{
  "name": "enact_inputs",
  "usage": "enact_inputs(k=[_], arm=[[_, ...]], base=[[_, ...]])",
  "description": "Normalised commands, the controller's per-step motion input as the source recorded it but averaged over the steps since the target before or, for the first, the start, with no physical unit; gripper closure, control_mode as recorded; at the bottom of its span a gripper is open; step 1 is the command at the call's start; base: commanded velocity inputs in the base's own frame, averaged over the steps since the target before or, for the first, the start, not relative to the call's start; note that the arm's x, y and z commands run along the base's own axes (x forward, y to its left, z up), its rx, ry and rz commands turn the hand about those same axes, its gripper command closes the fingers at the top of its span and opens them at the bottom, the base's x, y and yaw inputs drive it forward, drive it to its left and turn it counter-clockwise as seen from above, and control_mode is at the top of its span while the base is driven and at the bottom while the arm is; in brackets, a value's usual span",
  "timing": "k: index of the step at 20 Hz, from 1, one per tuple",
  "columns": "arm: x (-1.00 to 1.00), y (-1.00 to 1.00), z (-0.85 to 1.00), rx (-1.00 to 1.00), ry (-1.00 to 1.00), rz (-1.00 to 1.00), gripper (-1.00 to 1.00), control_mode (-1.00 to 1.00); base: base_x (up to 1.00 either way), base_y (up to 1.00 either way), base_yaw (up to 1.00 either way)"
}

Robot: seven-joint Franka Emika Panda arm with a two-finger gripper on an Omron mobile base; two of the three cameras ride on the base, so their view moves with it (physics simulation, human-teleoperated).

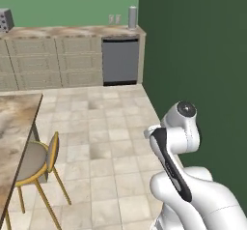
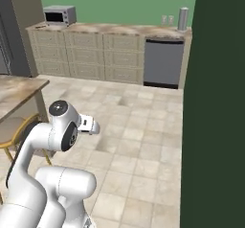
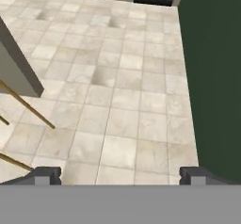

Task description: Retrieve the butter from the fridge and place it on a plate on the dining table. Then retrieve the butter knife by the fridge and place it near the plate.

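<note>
My gripper (image 3: 120, 175) is open, its two dark fingertips (image 3: 47, 175) spread wide over bare floor tiles with nothing between them. The arm is folded close above the base. The dining table (image 1: 14, 122) of beige-brown marbled stone runs along the left edge, and its corner (image 2: 21, 89) also appears in the right base view. Part of the grey fridge (image 2: 10, 35) stands at the far left, beside the counter. The butter and the plate are out of view; the butter knife lies on the counter by the fridge.
A dark green wall (image 1: 202, 55) rises close on the right. A gold-legged chair (image 1: 36, 164) stands at the table. At the back, a marbled counter (image 2: 110, 29) over beige drawers holds a toaster oven (image 2: 60, 15), next to a grey dishwasher (image 2: 162, 62). Open tiled floor (image 1: 106, 137) lies ahead.
</note>
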Motion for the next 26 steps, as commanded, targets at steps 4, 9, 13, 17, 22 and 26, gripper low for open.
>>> enact_inputs(k=[4,9,13,17,22,26], arm=[[0.0,0.0,0.0,0.0,0.0,0.0,-1.0,1.0],[0.0,0.0,0.0,0.0,0.0,0.0,-1.0,1.0],[0.0,0.0,0.0,0.0,0.0,0.0,-1.0,1.0],[0.0,0.0,0.0,0.0,0.0,0.0,-1.0,1.0],[0.0,0.0,0.0,0.0,0.0,0.0,-1.0,1.0],[0.0,0.0,0.0,0.0,0.0,0.0,-1.0,1.0]], base=[[1.0,0.06,0.0],[1.0,0.11,0.0],[1.0,0.19,0.0],[1.0,0.31,0.0],[1.0,0.37,0.01],[1.0,0.26,0.08]])
